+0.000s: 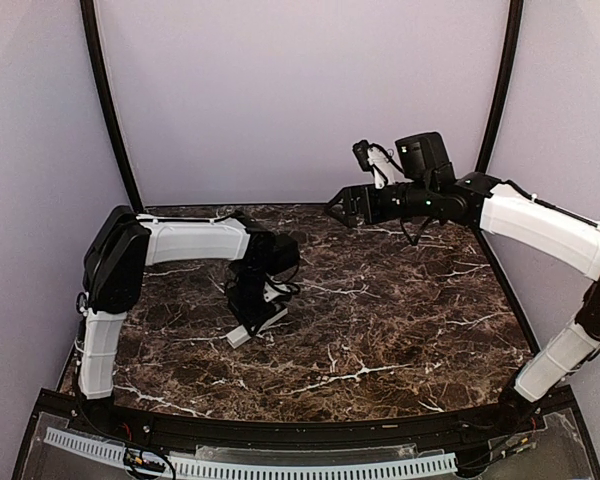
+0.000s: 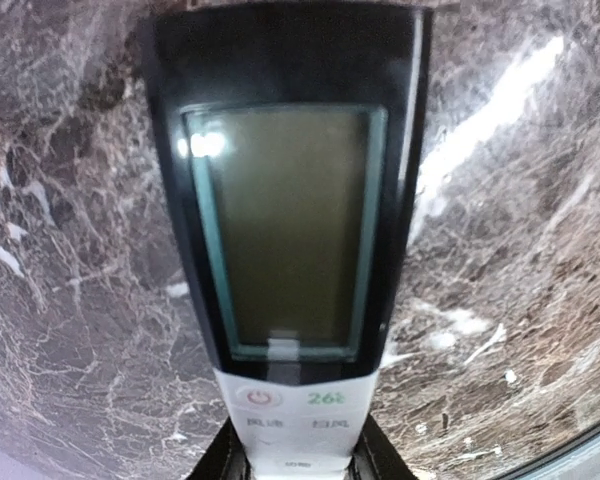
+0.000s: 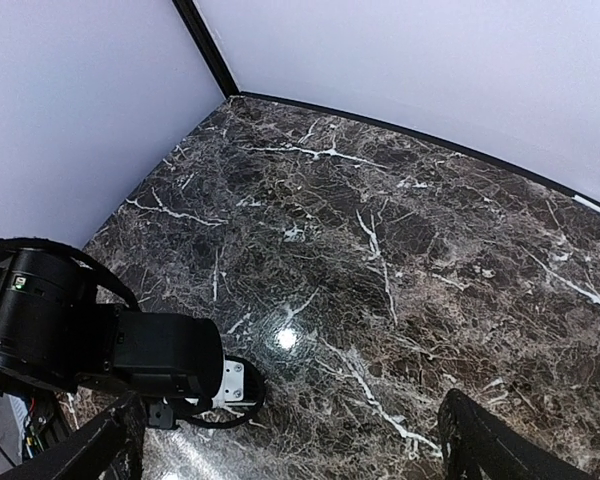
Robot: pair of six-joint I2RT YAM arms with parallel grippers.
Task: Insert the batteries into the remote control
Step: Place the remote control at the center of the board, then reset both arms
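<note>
The remote control fills the left wrist view face up, with a dark screen in a black surround and a white lower part with buttons. My left gripper is shut on its white lower end, one finger on each side. In the top view the left gripper points down at the table's left middle, and the remote's white end sticks out below it near the tabletop. My right gripper is raised at the back, open and empty. The batteries are out of view. The remote's slot is hidden.
The dark marble table is bounded by lilac walls with black corner posts. A perforated white strip runs along the near edge. The left arm's black wrist shows low left in the right wrist view.
</note>
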